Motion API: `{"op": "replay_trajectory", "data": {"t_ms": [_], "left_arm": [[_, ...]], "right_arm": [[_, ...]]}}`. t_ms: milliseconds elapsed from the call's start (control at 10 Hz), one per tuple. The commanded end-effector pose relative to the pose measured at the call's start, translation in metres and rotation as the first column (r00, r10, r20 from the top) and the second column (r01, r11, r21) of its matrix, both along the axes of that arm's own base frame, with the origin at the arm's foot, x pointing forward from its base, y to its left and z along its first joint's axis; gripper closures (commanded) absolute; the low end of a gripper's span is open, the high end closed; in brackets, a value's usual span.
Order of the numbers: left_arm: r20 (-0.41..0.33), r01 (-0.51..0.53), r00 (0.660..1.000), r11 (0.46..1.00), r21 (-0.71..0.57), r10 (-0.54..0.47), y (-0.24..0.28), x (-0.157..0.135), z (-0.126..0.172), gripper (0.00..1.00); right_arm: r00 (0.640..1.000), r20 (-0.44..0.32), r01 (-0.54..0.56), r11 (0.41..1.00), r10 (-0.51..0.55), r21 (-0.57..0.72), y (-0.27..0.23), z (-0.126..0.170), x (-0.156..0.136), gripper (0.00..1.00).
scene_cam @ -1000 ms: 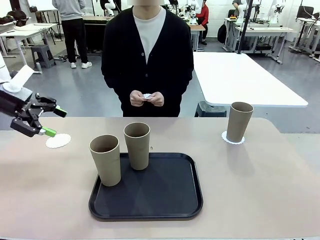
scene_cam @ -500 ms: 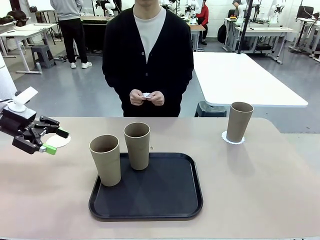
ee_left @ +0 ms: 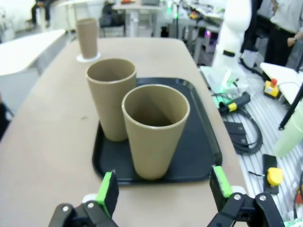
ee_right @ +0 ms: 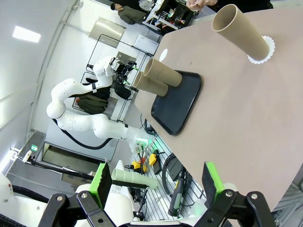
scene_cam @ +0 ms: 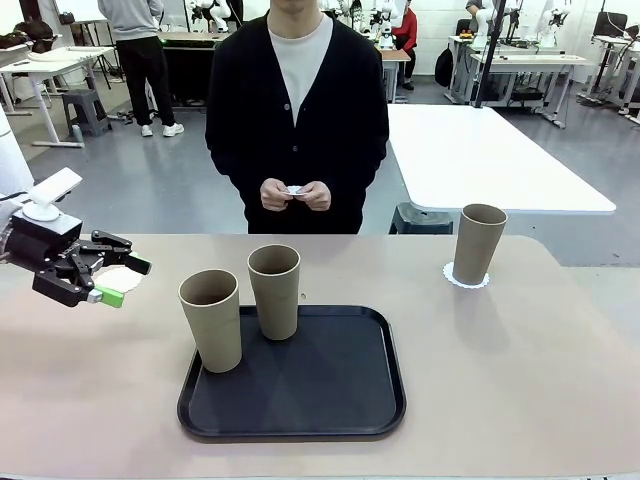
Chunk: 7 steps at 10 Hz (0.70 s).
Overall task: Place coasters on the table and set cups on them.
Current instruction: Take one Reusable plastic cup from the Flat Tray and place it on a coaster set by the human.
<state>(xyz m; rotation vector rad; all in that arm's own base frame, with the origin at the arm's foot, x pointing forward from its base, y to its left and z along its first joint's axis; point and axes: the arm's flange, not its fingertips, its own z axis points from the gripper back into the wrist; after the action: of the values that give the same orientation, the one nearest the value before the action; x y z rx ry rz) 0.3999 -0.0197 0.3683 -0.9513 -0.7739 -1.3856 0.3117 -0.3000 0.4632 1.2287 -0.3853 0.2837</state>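
Over the last second the left end effector (scene_cam: 128, 282) has dropped from above the left coaster (scene_cam: 120, 274) and swung towards the middle of the table (scene_cam: 520, 380). Its fingers are spread wide with nothing between them. The left coaster lies flat on the table where it was, now partly hidden behind those fingers, so the placing of that disc looks finished.

In the left wrist view the left end effector (ee_left: 164, 187) faces the two cups on the black tray (ee_left: 199, 142). The front cup (ee_left: 156, 130) sits squarely between its green pads, and the rear cup (ee_left: 111, 97) stands just behind, touching or nearly so. This suggests the arm is lining up for a grasp on the front cup, to carry it to the bare left coaster.

The third cup (scene_cam: 478, 243) has not moved. It stands upright on the right coaster (scene_cam: 467, 281) near the table's far right edge, so one pairing is done.

The person's hands (scene_cam: 294, 196) hold a small white item (scene_cam: 294, 189) at waist height as before. It may be the last coaster, but it is too small to tell.

The right end effector (ee_right: 156, 177) hangs off the table's side, fingers spread and empty.

No brand, label or writing can be read on the cups, the tray or the arms.
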Motion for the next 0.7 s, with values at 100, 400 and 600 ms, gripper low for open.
{"op": "replay_trajectory", "data": {"t_ms": [100,400,600], "left_arm": [[-0.005,0.002,1.0,1.0,0.006,-0.002,0.0061,0.0039,-0.0039,0.0],[-0.005,0.002,1.0,1.0,0.006,-0.002,0.0061,0.0039,-0.0039,0.0],[-0.012,-0.009,1.0,1.0,0.004,0.009,0.0046,0.002,-0.005,0.0]], "right_arm": [[1.0,0.007,-0.004,1.0,0.004,0.003,0.0002,0.0002,-0.0004,0.0],[1.0,0.007,-0.004,1.0,0.004,0.003,0.0002,0.0002,-0.0004,0.0],[1.0,0.007,-0.004,1.0,0.004,0.003,0.0002,0.0002,-0.0004,0.0]]}}
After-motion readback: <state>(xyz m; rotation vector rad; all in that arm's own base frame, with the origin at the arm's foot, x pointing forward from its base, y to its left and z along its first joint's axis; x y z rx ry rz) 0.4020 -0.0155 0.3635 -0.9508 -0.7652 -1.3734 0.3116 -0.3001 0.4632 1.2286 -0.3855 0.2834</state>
